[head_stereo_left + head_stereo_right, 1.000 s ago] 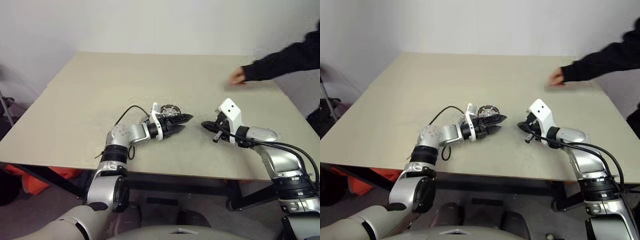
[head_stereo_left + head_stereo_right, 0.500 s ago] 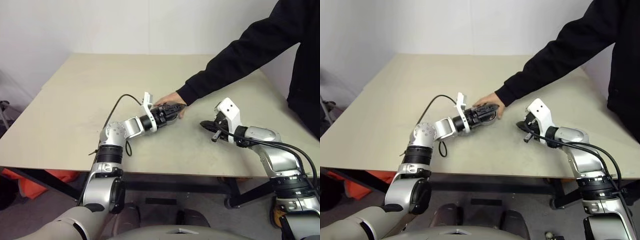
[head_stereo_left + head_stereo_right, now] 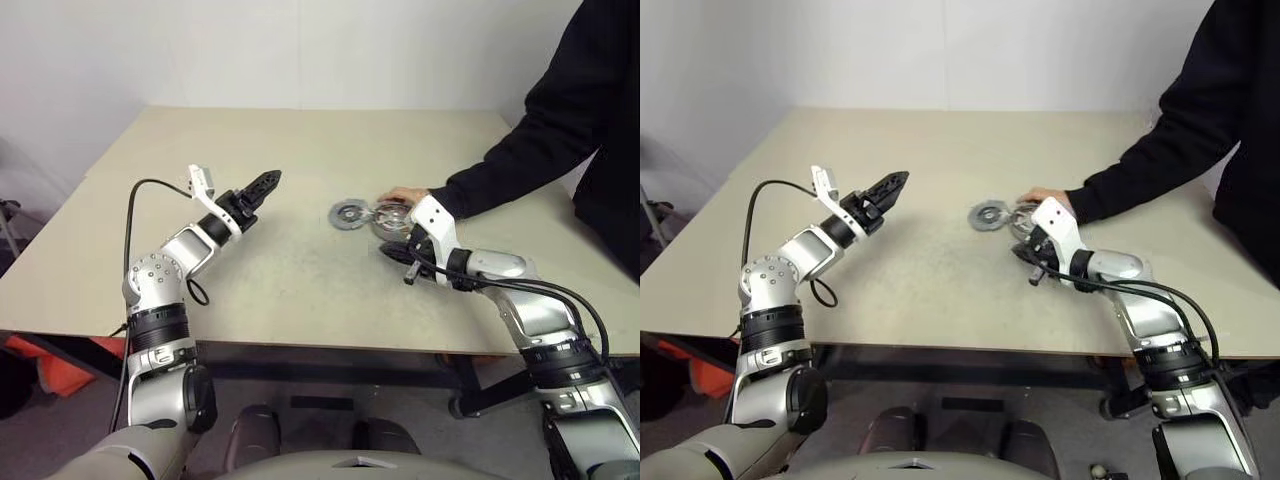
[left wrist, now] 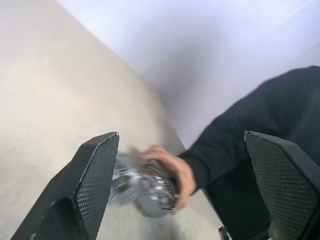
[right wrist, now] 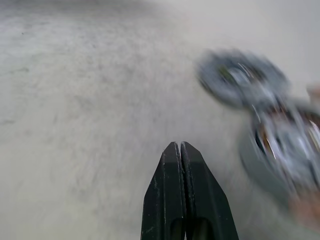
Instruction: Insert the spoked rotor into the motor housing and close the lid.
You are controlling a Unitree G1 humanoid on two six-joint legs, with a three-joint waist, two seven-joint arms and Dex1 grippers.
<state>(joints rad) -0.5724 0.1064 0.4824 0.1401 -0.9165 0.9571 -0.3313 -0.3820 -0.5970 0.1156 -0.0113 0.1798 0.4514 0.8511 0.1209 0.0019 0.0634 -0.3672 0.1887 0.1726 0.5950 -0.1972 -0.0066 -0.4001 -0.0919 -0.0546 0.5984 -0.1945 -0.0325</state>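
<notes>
Right wrist view | right hand (image 5: pixel 180 150) pressed together | motor housing (image 5: pixel 280 150) just beside, apart

Lid (image 3: pixel 348 214) flat on table, touching motor housing (image 3: pixel 390 218); rotor not discernible.

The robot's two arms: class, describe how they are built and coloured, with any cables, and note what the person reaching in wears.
Both arms are silver-grey metal with black ring joints. Each ends in a white wrist bracket and a black tool: left tool, right tool. The left tool's fingers are flat, tapered and dimple-textured. Black cables loop along each forearm. The person's sleeve is black and long.
</notes>
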